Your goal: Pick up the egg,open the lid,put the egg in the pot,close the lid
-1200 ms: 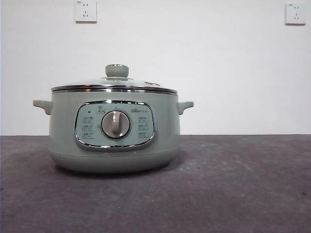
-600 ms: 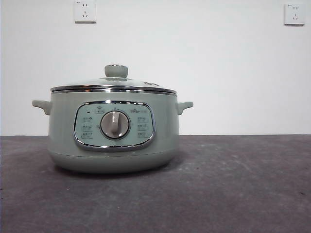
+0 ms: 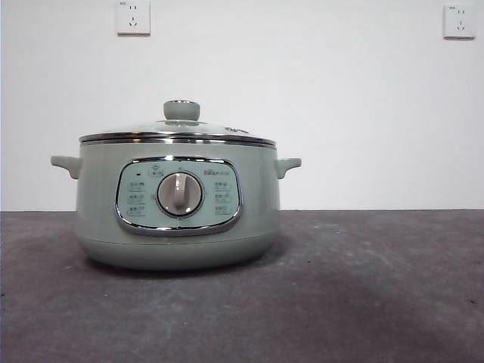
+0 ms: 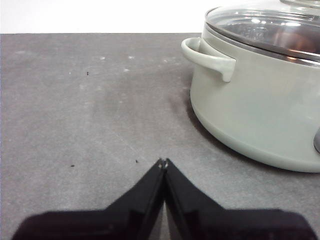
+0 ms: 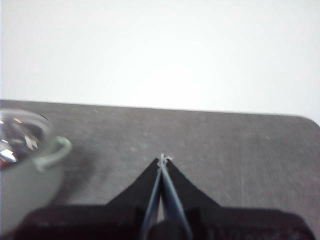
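Pot (image 3: 178, 204) upright — dial toward the front camera, lid (image 3: 178, 132) level on top.

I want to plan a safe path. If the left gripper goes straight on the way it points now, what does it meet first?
Probably nothing: ahead of the shut left gripper lies only bare table up to its far edge. The pot stands off to one side of that line, though depth is hard to judge.
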`<state>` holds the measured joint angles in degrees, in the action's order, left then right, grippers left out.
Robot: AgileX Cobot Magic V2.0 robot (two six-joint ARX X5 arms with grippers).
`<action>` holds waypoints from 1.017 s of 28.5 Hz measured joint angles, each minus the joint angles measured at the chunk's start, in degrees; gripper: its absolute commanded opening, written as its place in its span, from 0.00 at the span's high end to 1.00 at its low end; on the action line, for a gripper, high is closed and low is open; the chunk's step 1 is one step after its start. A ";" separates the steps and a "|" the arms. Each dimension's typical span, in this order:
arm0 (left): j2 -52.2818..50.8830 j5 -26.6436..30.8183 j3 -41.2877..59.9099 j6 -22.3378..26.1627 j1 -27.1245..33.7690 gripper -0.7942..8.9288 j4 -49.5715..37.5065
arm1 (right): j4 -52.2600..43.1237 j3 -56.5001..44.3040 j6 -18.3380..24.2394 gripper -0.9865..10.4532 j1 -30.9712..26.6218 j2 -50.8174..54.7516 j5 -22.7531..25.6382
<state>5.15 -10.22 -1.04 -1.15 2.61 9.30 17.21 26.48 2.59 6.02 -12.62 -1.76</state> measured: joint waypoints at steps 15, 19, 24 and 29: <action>0.00 0.00 0.00 0.00 0.00 0.92 0.00 | -6.56 -25.09 -0.68 0.91 -1.14 12.00 0.00; 0.00 0.00 0.00 0.00 0.00 0.92 0.00 | -6.58 -25.11 -0.87 0.91 -1.14 12.02 0.20; 0.00 0.00 0.00 0.02 0.00 0.92 0.00 | -6.54 -25.11 -1.33 0.91 -1.14 12.02 0.22; 0.00 0.00 0.00 0.00 0.00 0.92 0.00 | -6.54 -25.11 -1.36 0.91 -1.14 12.02 0.22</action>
<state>5.15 -10.22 -1.04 -1.15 2.61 9.30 10.68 1.37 1.23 4.89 -0.60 -1.54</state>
